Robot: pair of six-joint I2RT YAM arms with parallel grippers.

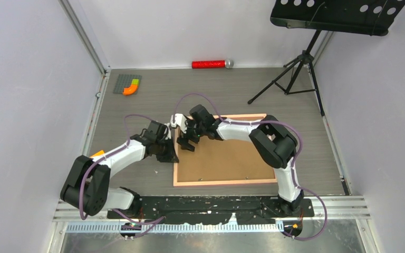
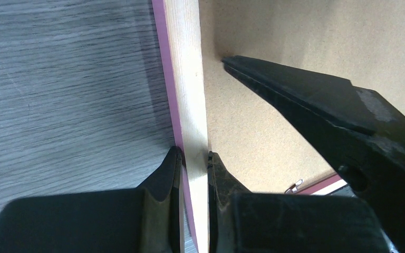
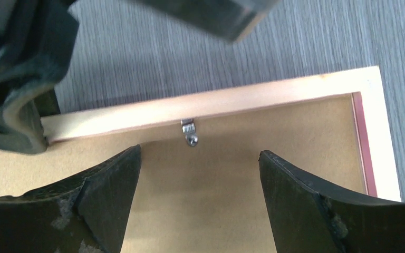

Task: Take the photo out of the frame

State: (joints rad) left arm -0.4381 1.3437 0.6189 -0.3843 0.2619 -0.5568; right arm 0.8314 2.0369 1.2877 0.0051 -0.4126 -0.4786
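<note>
Right wrist view has the right fingers [image 3: 300, 205] spread wide over the backing board [image 3: 216, 211], a metal clip [image 3: 189, 132] dead ahead between them. The left fingers [image 2: 164, 182] pinch the rim of the frame [image 1: 221, 182], face-down on the desk [image 1: 153, 100]; the photo, unseen, presumably lies under the board.

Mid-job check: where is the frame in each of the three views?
Top external: frame lies flat, back up, at picture centre.
Left wrist: frame rim runs up the middle, pinched by left tool.
Right wrist: frame rim crosses the upper half, corner at right.
Shared landmark: brown backing board inside the rim.
</note>
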